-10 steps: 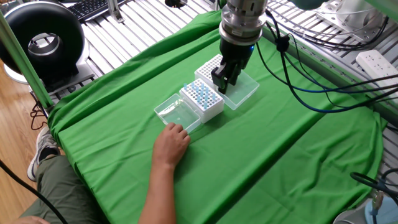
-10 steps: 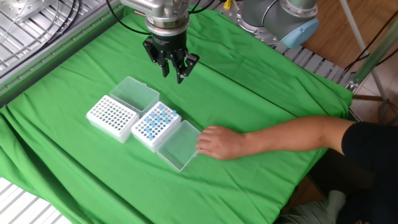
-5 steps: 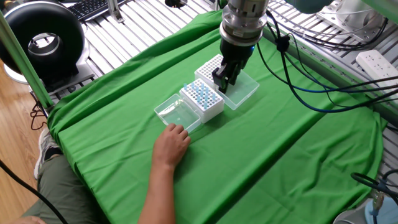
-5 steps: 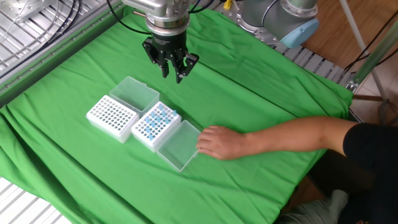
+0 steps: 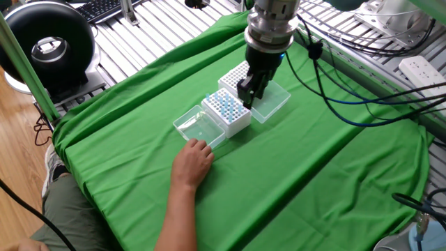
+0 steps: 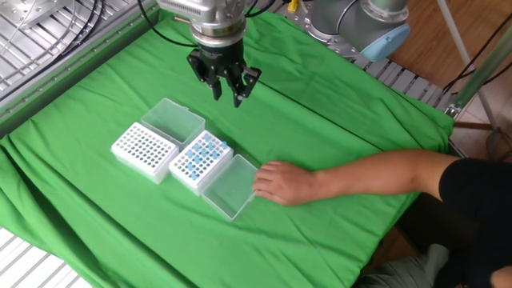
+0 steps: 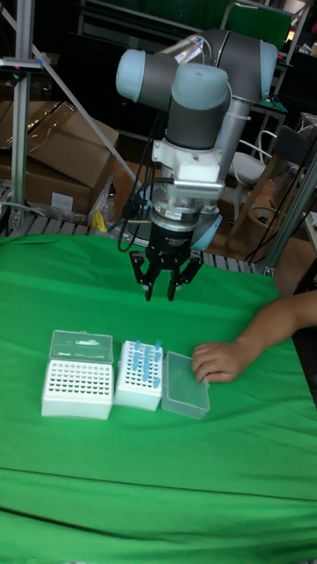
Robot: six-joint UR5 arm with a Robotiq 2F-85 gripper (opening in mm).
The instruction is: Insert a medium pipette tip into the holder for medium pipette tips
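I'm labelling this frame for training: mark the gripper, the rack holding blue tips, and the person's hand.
gripper [image 6: 226, 98]: the other fixed view, between its fingertips.
rack with blue tips [image 6: 198, 161]: the other fixed view, middle of its top face.
person's hand [image 6: 281, 183]: the other fixed view, back of the hand.

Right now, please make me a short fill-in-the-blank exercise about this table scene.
1. The cloth covering the table is ____.
2. The gripper hangs ____ the boxes, touching neither.
3. A person's ____ rests against the clear lid.
4. The blue tips stand in the rack nearer the ____.

Missing words: green; above; hand; hand
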